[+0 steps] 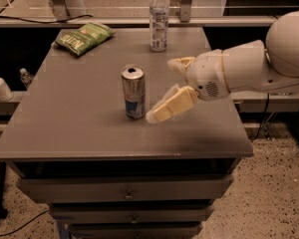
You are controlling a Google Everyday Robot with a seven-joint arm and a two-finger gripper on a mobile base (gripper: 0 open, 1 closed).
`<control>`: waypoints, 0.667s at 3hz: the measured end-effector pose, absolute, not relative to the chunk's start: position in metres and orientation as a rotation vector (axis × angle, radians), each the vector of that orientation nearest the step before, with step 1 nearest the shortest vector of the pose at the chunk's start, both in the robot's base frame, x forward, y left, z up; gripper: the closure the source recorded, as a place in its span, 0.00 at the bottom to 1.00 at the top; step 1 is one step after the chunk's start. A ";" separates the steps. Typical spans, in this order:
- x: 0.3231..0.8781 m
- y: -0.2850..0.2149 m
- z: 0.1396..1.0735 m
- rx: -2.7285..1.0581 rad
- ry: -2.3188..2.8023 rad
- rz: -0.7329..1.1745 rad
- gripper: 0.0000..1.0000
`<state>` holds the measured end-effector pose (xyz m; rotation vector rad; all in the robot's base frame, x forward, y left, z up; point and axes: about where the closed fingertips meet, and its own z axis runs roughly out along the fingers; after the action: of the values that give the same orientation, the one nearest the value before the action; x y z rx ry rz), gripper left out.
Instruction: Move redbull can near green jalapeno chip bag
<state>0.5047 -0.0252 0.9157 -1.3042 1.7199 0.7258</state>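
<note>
Approach step. The gripper (161,90), jaws spread open and empty, sits just right of the upright redbull can (133,92) at mid-table (65,128). Next move as judged: enclose the can, grip it, and carry it to the green jalapeno chip bag (83,37), rear-left.

The arm (269,63) runs off the right edge, its gripper (160,90) just right of the redbull can (133,92). Lettering on the green jalapeno chip bag (83,37), far left, is unreadably small.
</note>
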 end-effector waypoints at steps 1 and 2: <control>0.510 -0.018 0.908 -1.326 1.650 0.742 0.00; 0.515 -0.014 0.900 -1.344 1.593 0.747 0.00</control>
<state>0.5152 -0.0142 0.9005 -1.3435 1.5926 0.7474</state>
